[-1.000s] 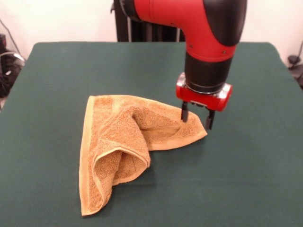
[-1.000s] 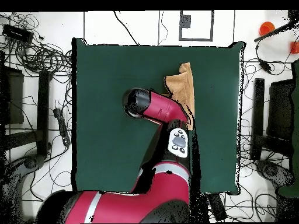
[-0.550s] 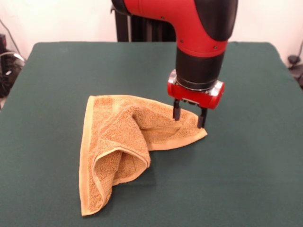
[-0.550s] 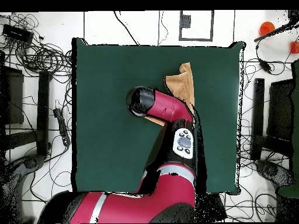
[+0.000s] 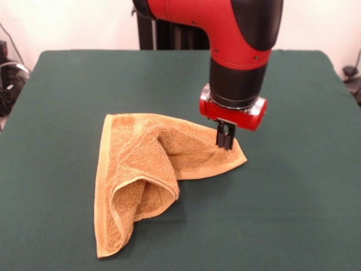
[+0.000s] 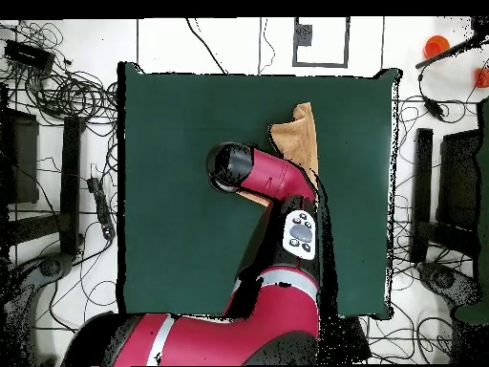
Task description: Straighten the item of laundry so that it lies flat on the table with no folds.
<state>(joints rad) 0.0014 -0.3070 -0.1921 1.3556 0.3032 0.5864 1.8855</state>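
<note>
Nearest, the towel (image 5: 148,175) lies crumpled on the table (image 5: 293,214), a folded flap bulging at its front and its long edge running down to a point near the table's front edge. Farther back, the gripper (image 5: 225,138) stands upright over the towel's right corner, fingers together, just above the cloth there.

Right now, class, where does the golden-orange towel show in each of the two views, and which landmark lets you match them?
Front view: the towel lies crumpled left of centre, its right corner under the end effector.
Overhead view: the towel shows right of centre near the top, partly hidden by the arm.
Shared landmark: the green table.
</note>
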